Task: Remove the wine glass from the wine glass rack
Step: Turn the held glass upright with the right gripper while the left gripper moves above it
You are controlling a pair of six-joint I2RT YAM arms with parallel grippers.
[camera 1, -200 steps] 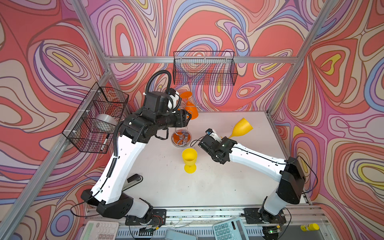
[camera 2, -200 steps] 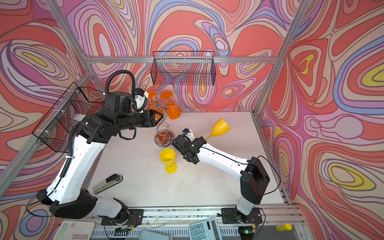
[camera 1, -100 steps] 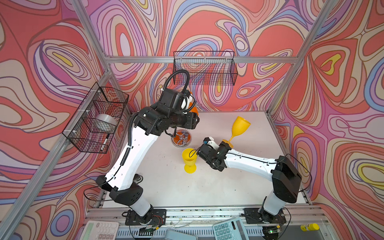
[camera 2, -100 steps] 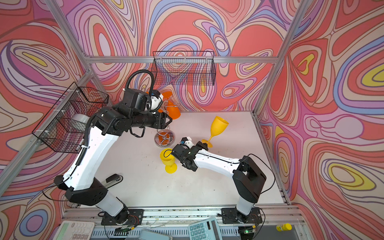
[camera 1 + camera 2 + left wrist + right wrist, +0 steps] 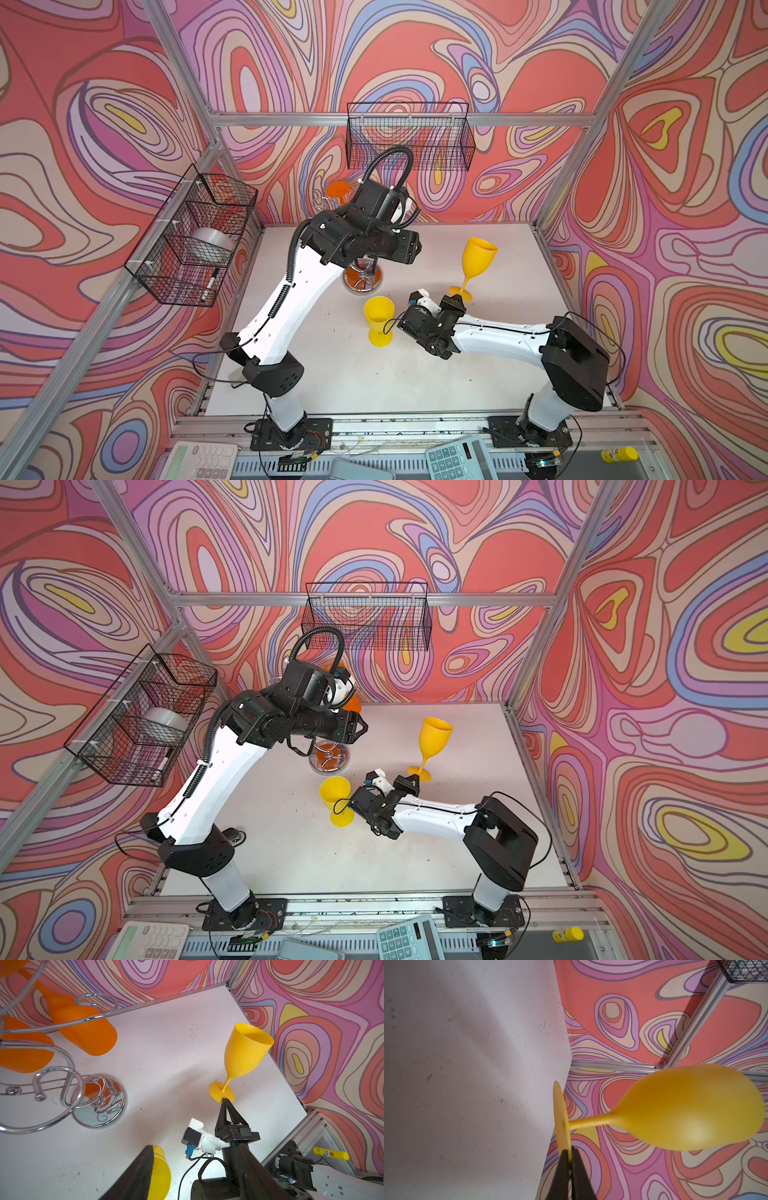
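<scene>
The lift-off looks done. The held glass [image 5: 478, 257], amber yellow, is clear of the rack [image 5: 87, 1114] and well off to its side. It leans a little, bowl up. The right tool [image 5: 224, 1101] is clamped on the edge of its foot, with nothing gripped higher up. The foot is held well clear of the desk [image 5: 332, 374]. By my reading, what is left is to stand the glass down and let go. A pinch on the foot's rim alone gives little hold against tipping.

The left tool [image 5: 358, 730] hangs high beside the rack's hook arms, jaws apart and empty.

Count:
- Yellow glasses: two. One is held, and the standing glass [image 5: 379, 316] is upright on the desk between the rack's base and the right arm.
- Orange glasses [image 5: 83, 1028]: at least two, hanging bowl-down from the hooks. The left arm hides part of the rack, so there may be more.
- Racks: one.
- Black mesh baskets [image 5: 409, 141] on the walls: two.
</scene>
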